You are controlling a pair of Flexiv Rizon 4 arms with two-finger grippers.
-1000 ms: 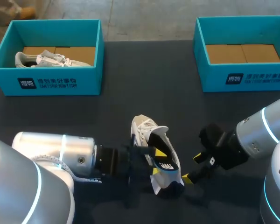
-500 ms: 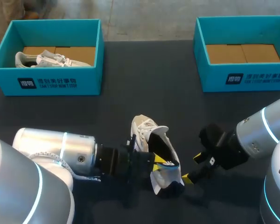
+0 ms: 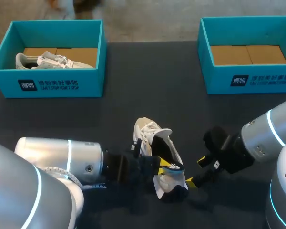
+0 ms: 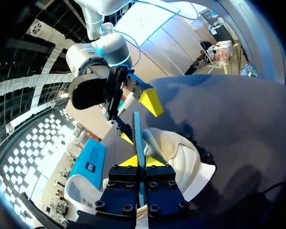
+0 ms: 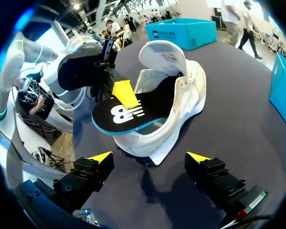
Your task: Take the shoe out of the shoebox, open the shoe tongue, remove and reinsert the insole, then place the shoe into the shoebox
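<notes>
Dark worktop [image 3: 148, 95] carries two teal shoeboxes along its far edge; the left shoebox [image 3: 47, 85] sits at the far left corner with a white shoe in the box [image 3: 52, 61] lying inside it; the right shoebox [image 3: 257, 81] sits at the far right corner and shows only its brown cardboard floor.

Near the middle of the near edge lies the loose white shoe [image 3: 148, 130], well apart from both boxes, its toe toward the far edge and its heel toward the near one; its tongue [image 5: 162, 55] is lifted up and back from the opening.

A black insole [image 5: 128, 117] with a blue rim and a white mark sticks partly out of the shoe's opening, its heel part raised above the shoe's collar.

The robot's left arm comes in low from the near left corner; its left pincer [image 4: 140, 161] is closed narrow on the insole, one yellow tip on each face of it; in the left wrist view the insole shows edge-on between the tips.

The right arm comes in from the near right corner; its right pincer [image 3: 195, 171] stands wide, just beside the shoe's heel end and holding nothing; in the right wrist view the shoe's heel lies ahead of the spread fingers, apart from both tips.
</notes>
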